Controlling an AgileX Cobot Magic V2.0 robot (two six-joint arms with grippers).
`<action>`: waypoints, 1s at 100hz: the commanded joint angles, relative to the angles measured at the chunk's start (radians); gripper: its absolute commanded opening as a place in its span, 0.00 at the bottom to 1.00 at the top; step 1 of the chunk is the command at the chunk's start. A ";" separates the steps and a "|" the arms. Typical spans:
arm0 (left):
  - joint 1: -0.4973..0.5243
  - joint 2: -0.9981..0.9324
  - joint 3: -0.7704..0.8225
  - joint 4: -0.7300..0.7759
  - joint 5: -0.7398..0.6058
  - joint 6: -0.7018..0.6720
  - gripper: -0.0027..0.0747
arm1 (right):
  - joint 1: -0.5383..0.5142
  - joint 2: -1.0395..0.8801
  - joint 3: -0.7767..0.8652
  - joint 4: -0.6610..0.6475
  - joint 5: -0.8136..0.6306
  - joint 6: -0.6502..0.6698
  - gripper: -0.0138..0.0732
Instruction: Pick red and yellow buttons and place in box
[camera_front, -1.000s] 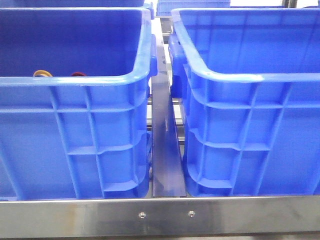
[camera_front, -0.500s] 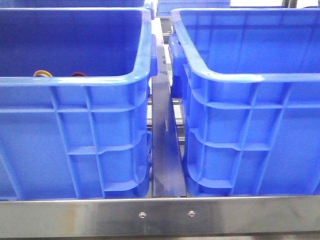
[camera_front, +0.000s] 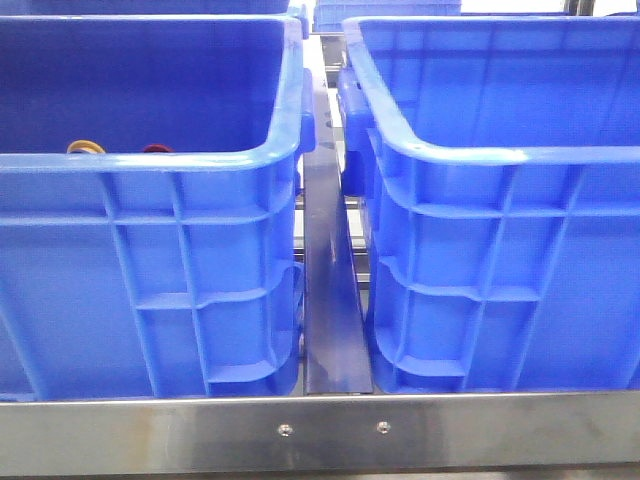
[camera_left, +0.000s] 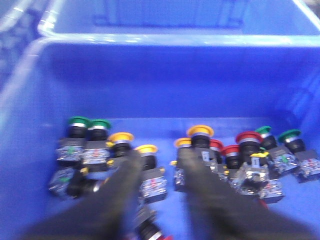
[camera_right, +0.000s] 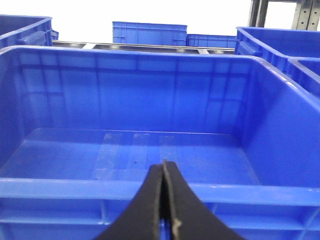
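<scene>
In the left wrist view, several push buttons lie on the floor of the left crate (camera_left: 150, 75). Yellow-capped buttons (camera_left: 145, 149) and red-capped buttons (camera_left: 248, 136) are mixed with green ones (camera_left: 78, 121). My left gripper (camera_left: 157, 156) is open high over them. One yellow-capped button and its grey body show between the blurred fingers (camera_left: 192, 170). In the front view, only a yellow cap (camera_front: 85, 147) and a red cap (camera_front: 157, 149) peek over the rim. The box (camera_front: 480, 155) on the right is empty. My right gripper (camera_right: 163, 166) is shut, in front of the box's near rim (camera_right: 75, 188).
A metal divider (camera_front: 330, 300) runs between the two crates. A steel rail (camera_front: 320, 432) crosses in front of them. More blue crates (camera_right: 149, 33) stand behind. Neither arm shows in the front view.
</scene>
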 joint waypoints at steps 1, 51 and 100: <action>-0.032 0.079 -0.086 -0.015 -0.051 -0.010 0.66 | 0.001 -0.021 0.005 -0.007 -0.077 0.000 0.04; -0.118 0.630 -0.571 -0.015 0.424 -0.010 0.77 | 0.001 -0.021 0.005 -0.007 -0.077 0.000 0.04; -0.118 1.003 -0.868 -0.010 0.710 -0.010 0.77 | 0.001 -0.021 0.005 -0.007 -0.077 0.000 0.04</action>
